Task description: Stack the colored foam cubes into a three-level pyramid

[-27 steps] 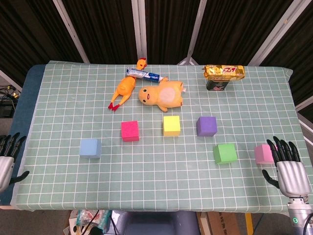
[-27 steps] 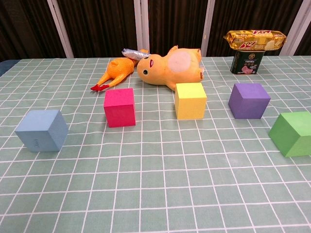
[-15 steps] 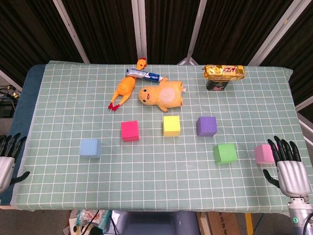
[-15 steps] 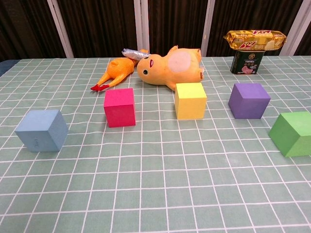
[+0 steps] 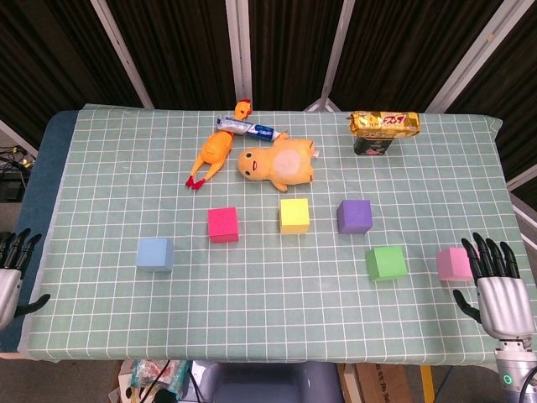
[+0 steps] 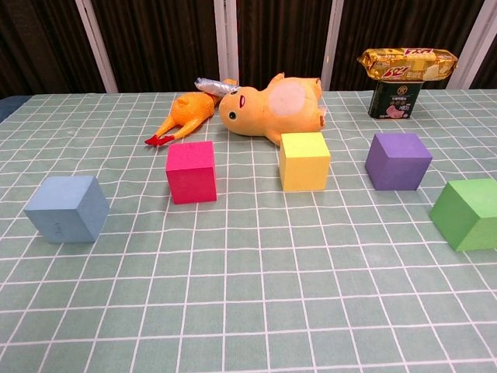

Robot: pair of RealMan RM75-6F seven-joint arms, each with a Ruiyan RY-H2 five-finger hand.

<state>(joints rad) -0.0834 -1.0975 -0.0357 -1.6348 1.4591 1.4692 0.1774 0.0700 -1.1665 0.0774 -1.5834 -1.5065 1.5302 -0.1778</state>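
Observation:
Several foam cubes lie apart on the green checked cloth: a blue cube (image 5: 155, 253) (image 6: 67, 208), a magenta cube (image 5: 223, 224) (image 6: 190, 171), a yellow cube (image 5: 294, 215) (image 6: 304, 161), a purple cube (image 5: 354, 216) (image 6: 397, 161), a green cube (image 5: 386, 263) (image 6: 468, 214) and a pink cube (image 5: 453, 263). My right hand (image 5: 499, 290) hovers at the table's front right corner, just right of the pink cube, fingers spread and holding nothing. My left hand (image 5: 10, 273) stays off the table's left edge, fingers apart and empty. Neither hand shows in the chest view.
A plush orange animal (image 5: 278, 164) (image 6: 272, 107), a rubber chicken (image 5: 214, 153) (image 6: 186, 115) and a toothpaste tube (image 5: 249, 128) lie behind the cubes. At the back right a gold snack packet (image 5: 384, 123) (image 6: 407, 62) rests on a dark can (image 5: 372, 146) (image 6: 394, 100).
My right hand has stayed just right of the pink cube. My left hand has not moved. No cube has moved.

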